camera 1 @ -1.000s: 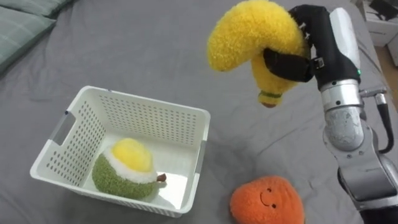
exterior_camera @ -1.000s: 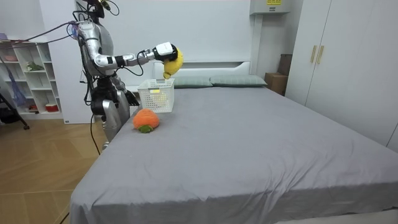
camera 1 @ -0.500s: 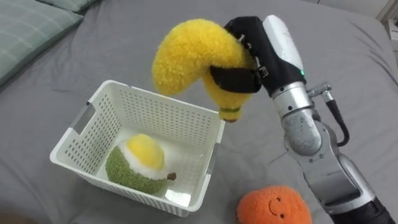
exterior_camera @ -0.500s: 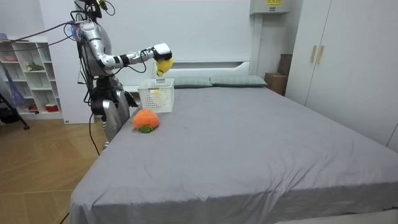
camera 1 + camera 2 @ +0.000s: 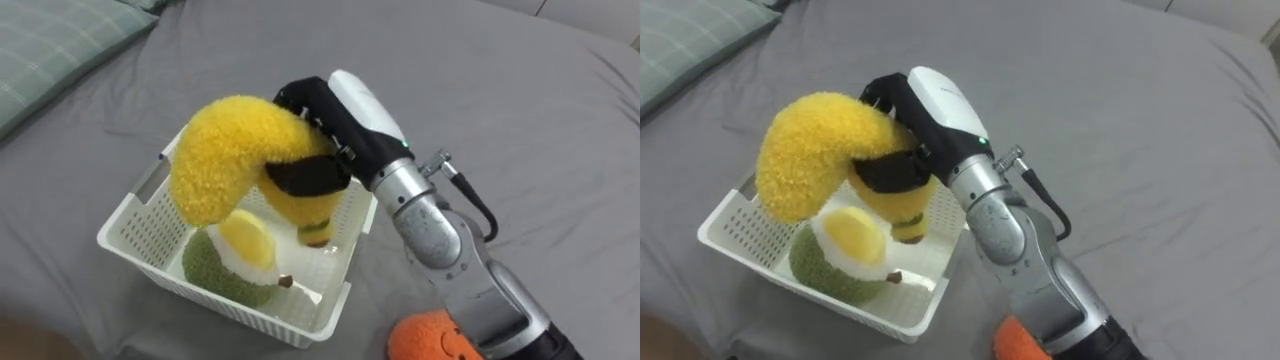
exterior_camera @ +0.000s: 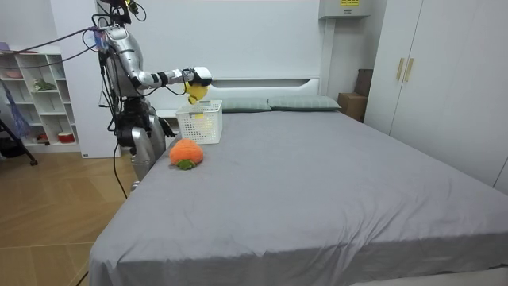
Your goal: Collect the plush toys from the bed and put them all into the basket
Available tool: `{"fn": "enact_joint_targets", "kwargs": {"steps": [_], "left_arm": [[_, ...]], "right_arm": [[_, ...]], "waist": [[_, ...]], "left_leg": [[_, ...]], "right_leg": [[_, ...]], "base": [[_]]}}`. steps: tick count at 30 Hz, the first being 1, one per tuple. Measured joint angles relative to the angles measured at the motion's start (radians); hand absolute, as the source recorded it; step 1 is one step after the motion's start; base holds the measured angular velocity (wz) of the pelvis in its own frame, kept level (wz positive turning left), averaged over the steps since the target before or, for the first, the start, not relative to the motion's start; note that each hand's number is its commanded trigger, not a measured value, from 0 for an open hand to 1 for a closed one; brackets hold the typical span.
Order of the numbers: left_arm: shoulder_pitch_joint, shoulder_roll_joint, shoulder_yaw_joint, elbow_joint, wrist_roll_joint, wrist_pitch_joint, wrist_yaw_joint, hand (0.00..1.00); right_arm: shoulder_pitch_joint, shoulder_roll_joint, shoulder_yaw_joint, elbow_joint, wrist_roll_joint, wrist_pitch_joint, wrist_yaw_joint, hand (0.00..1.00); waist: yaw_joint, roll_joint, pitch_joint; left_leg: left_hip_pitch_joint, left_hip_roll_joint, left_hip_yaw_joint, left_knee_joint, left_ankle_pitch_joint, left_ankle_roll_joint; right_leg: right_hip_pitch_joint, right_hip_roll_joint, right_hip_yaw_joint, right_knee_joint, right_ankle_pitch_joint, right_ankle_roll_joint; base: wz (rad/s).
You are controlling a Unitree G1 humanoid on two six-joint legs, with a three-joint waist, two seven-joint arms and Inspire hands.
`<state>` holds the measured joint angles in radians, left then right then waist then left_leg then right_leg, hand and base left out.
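Observation:
My right hand (image 5: pixel 318 128) (image 5: pixel 902 122) is shut on a curved yellow plush banana (image 5: pixel 230 158) (image 5: pixel 815 145) and holds it just above the white plastic basket (image 5: pixel 135 235) (image 5: pixel 728 228) on the grey bed. Inside the basket lies a green and yellow plush fruit (image 5: pixel 232 262) (image 5: pixel 840 255), partly covered by the banana. An orange plush toy with a smiling face (image 5: pixel 430 338) (image 5: pixel 1020 342) rests on the bed to the right of the basket, at the bottom edge. In the room view I stand at the bedside with the arm stretched over the basket (image 6: pixel 198 125), the orange plush toy (image 6: pixel 186 153) in front of it.
A striped grey-green pillow (image 5: pixel 45 45) lies at the upper left. Grey bedsheet (image 5: pixel 520 110) spreads open to the right of the basket. In the room view a white shelf unit (image 6: pixel 40 99) stands behind me and wardrobes (image 6: pixel 421 71) line the room view's right.
My right hand has carried the banana leftward and down, from above the bed beside the basket to directly over it. The eye views have shifted as the head moved.

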<state>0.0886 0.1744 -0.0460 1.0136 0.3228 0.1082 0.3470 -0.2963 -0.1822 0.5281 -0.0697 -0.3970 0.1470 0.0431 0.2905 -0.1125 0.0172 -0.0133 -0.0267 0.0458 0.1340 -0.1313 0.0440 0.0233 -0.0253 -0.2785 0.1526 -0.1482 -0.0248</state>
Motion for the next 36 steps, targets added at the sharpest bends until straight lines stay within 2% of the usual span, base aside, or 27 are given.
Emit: {"fn": "enact_joint_targets", "kwargs": {"steps": [1, 3, 6, 7, 13, 26, 36], "left_arm": [[0.000, 0.000, 0.000, 0.002, 0.013, 0.003, 0.002, 0.00], [0.000, 0.000, -0.003, 0.003, 0.023, 0.009, 0.009, 0.00], [-0.001, -0.002, -0.006, 0.003, 0.024, 0.018, 0.017, 0.00], [-0.001, -0.003, -0.006, 0.002, 0.024, 0.018, 0.017, 0.00], [-0.011, -0.006, -0.020, 0.002, 0.023, 0.018, 0.036, 0.00], [0.000, -0.003, -0.034, 0.002, 0.021, 0.031, 0.038, 0.00], [0.003, 0.003, -0.036, 0.001, 0.021, 0.034, -0.002, 0.00]], "right_arm": [[0.000, 0.011, 0.006, 0.023, 0.000, 0.001, 0.016, 0.76], [0.000, 0.014, 0.010, 0.047, 0.000, 0.009, 0.033, 0.62], [0.000, 0.017, 0.030, 0.054, -0.001, 0.017, 0.037, 0.09], [0.000, 0.019, 0.037, 0.054, -0.001, 0.017, 0.037, 0.01], [0.000, 0.026, 0.074, 0.062, -0.001, 0.017, 0.035, 0.00], [-0.006, 0.033, 0.074, 0.136, 0.017, 0.020, 0.033, 0.00], [-0.006, 0.030, 0.074, 0.136, 0.011, 0.020, 0.033, 0.00]], "waist": [[0.003, -0.005, 0.0034], [0.010, -0.011, 0.0024], [0.019, -0.016, 0.0014], [0.019, -0.016, 0.0010], [0.019, -0.014, 0.0022], [0.019, -0.005, 0.0042], [0.018, 0.011, 0.0047]], "left_leg": [[-0.002, 0.000, -0.001, 0.001, 0.000, 0.000], [-0.008, -0.001, -0.003, 0.002, 0.000, 0.000], [-0.013, -0.003, -0.011, 0.002, -0.001, 0.001], [-0.013, -0.003, -0.012, 0.002, -0.001, 0.001], [-0.028, -0.004, -0.025, 0.003, 0.000, 0.001], [-0.027, -0.004, -0.026, 0.004, -0.001, 0.001], [-0.029, -0.004, -0.028, 0.017, -0.001, 0.001]], "right_leg": [[0.000, 0.000, -0.001, 0.000, 0.000, 0.000], [-0.004, 0.000, -0.003, 0.000, 0.000, 0.000], [-0.005, -0.001, -0.007, -0.002, 0.000, 0.000], [-0.005, -0.001, -0.008, -0.002, 0.000, 0.000], [-0.009, 0.001, -0.020, -0.003, 0.000, 0.000], [-0.004, 0.000, -0.023, -0.003, 0.000, 0.000], [-0.002, -0.002, -0.023, -0.002, 0.000, 0.000]], "base": [[0.00], [0.05], [0.06], [0.07], [0.07], [0.00], [0.00]]}}
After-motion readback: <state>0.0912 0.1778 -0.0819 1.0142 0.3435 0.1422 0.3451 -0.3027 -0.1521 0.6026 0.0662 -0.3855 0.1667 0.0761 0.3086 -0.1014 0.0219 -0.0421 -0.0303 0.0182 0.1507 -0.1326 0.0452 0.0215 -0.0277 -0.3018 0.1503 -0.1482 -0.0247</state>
